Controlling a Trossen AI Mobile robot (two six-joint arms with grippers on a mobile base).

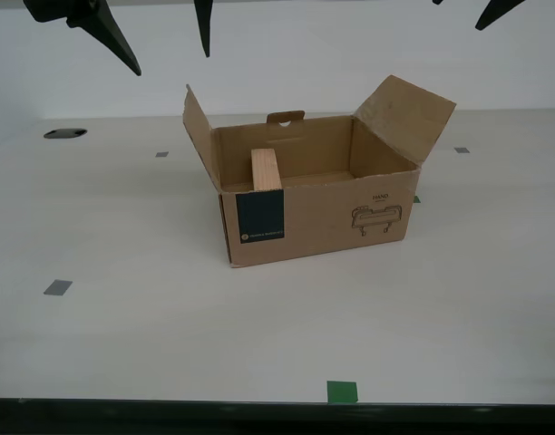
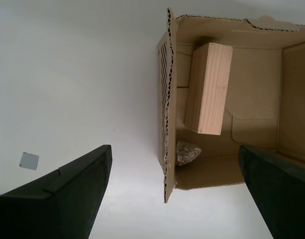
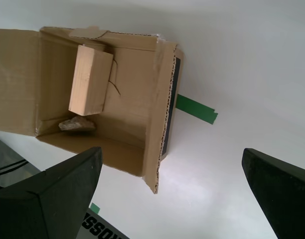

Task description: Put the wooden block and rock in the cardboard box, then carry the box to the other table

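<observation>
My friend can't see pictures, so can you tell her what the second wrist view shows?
An open cardboard box seen from above holds a wooden block leaning against a wall, with a small rock below it. My second pincer is open, its two dark fingers spread over the white table.

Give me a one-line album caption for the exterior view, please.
Open cardboard box on a pale table, the wooden block standing inside, two open grippers hanging above.

Exterior view: rock hidden behind the cardboard box (image 1: 314, 217) front wall; wooden block (image 1: 266, 169) shows only its top end. Dark gripper tips cut off at the frame's top edge. Label print (image 1: 261, 235) too small to read.
</observation>
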